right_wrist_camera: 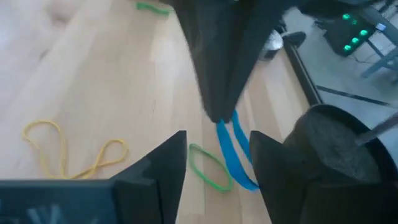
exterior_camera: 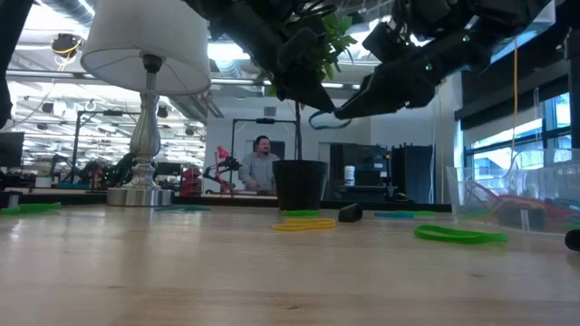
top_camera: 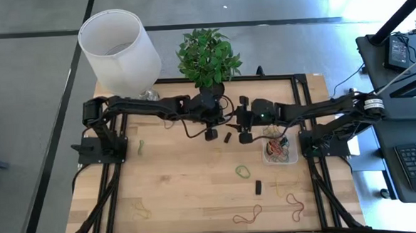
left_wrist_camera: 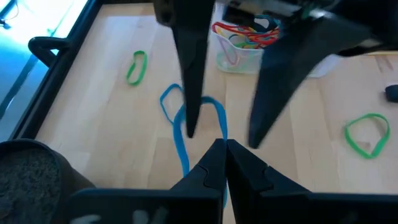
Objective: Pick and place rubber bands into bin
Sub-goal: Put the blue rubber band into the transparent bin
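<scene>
Left gripper is pinching a blue rubber band mid-air; right gripper is gaping beside it; no lettering is legible.

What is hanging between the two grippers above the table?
A blue rubber band, pinched by the left gripper, hangs between the open right gripper's fingers; both wrist views show it.

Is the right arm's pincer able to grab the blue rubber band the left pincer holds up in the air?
Probably yes. The right pincer stands open right in front of the blue rubber band, which dangles from the shut left pincer above the table. Nothing sits between them.
</scene>
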Action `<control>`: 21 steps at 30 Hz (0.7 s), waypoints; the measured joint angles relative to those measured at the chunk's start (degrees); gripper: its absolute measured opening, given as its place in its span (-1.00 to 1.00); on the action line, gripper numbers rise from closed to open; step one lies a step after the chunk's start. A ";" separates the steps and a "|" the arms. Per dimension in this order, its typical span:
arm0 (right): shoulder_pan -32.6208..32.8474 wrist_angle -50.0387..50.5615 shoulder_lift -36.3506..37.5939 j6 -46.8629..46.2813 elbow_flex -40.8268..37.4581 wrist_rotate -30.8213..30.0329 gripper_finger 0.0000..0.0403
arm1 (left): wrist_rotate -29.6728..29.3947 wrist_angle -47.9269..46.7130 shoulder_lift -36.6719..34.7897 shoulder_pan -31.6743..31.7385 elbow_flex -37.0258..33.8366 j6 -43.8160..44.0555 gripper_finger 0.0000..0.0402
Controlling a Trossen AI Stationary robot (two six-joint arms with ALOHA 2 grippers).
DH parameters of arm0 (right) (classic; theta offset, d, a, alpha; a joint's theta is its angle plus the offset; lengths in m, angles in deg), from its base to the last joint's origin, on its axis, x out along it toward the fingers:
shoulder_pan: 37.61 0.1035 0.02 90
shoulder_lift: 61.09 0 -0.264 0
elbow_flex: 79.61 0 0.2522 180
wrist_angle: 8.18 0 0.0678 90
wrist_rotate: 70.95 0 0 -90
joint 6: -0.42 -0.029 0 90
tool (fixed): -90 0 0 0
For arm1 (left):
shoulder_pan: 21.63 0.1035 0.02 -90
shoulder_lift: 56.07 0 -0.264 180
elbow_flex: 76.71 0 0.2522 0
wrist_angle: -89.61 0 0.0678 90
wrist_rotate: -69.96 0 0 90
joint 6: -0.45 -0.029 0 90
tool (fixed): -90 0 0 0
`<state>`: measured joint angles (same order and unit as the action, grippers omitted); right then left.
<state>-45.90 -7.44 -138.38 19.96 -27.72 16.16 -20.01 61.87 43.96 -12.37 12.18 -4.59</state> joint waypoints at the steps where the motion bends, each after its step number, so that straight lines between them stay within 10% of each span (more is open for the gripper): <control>1: -0.02 -0.11 -0.33 0.10 0.00 -0.45 -0.14 | -0.02 0.00 0.00 -0.19 0.02 0.20 -0.98; 15: -0.02 -0.02 -1.02 -0.77 0.00 -0.62 -0.94 | 0.00 0.00 0.00 -0.27 0.02 1.49 -0.97; 21: -0.02 0.82 -0.75 -4.43 0.00 -0.51 -0.98 | -0.35 0.00 0.00 -0.27 0.04 1.48 -0.78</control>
<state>-45.92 -6.62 -139.13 15.54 -27.72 15.65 -20.35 61.87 43.96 -12.63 12.23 -3.11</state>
